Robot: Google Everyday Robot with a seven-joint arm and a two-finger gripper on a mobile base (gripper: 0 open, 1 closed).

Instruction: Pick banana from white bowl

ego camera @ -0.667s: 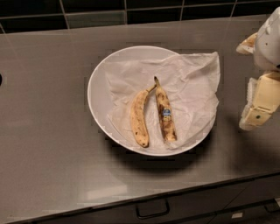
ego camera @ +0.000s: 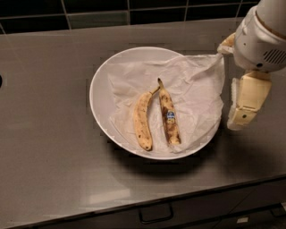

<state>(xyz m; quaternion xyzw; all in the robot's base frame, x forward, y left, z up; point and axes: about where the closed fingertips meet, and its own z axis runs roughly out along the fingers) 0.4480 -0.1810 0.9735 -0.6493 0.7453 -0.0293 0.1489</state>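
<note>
Grey countertop (ego camera: 44, 147), dark tiled wall (ego camera: 94, 8) behind, handled drawer (ego camera: 155, 214) below.

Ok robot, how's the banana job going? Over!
Cream two-finger gripper hovers right of wide white bowl. Brown-bruised blue-stickered banana lies inside on crumpled paper. Yellower banana close alongside.

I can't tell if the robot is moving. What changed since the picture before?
The tool slid a little closer to the wide white bowl and now hangs just beside its rim. It grabbed nothing. The brown bruised banana with the blue sticker, the yellower banana, the crumpled white paper and the bowl stayed put.
</note>
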